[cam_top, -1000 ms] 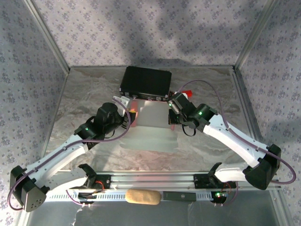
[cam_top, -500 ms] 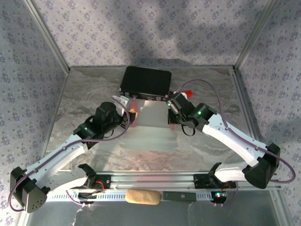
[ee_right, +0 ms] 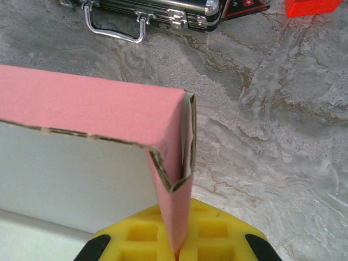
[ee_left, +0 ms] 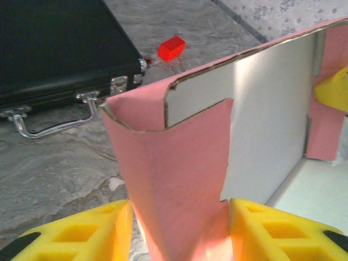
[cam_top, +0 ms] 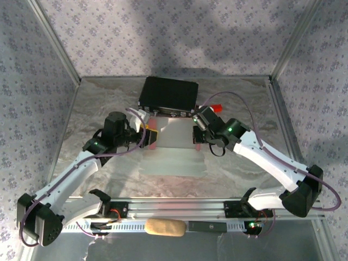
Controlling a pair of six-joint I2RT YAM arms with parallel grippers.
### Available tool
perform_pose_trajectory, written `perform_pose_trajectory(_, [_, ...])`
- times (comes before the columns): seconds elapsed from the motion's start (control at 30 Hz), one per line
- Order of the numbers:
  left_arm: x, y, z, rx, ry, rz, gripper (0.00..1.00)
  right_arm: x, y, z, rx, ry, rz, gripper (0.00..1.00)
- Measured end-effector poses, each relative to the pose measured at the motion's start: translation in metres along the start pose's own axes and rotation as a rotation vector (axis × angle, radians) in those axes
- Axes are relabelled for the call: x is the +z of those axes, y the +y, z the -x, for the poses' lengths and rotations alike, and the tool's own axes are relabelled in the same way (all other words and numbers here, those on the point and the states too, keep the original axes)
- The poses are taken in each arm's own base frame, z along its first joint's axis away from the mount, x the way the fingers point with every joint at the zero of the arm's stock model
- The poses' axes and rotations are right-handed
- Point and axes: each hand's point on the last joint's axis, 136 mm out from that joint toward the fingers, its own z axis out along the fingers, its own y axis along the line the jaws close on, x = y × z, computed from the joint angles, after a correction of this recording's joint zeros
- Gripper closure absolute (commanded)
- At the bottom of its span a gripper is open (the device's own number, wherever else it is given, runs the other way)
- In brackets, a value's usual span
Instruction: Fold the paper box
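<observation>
Whereas right pincer [ee_right: 175, 239] clamps the paper box [cam_top: 174, 136] at its right wall, left pincer [ee_left: 179, 231] stands apart astride the left flap; long axis runs crosswise between both

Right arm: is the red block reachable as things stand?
Probably not yet: the right gripper looks clamped on the paper box wall. The red block lies just beyond it on the table.

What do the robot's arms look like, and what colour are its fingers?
Both the left arm and the right arm have long white links with chunky black joints. A thin purple cable loops along each one, and a tiny green light glows near each wrist. The fingers are bright yellow blocks with square pockets and black at the base.
</observation>
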Motion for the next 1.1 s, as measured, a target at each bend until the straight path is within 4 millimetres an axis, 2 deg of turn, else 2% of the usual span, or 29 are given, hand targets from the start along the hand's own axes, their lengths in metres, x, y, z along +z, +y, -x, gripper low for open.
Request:
perform_pose_trajectory(0.07, [0.000, 0.000, -0.001, -0.009, 0.006, -0.015, 0.58, 0.000, 0.001, 0.000, -0.001, 0.000, 0.003, 1.00])
perform_pose_trajectory(0.17, [-0.001, 0.001, 0.001, -0.014, 0.005, -0.022, 0.59, 0.000, 0.001, 0.000, 0.001, 0.002, 0.006, 1.00])
perform_pose_trajectory(1.1, [-0.037, -0.037, 0.012, -0.010, -0.034, -0.183, 0.44, 0.006, -0.003, 0.000, 0.015, 0.025, 0.001, 1.00])
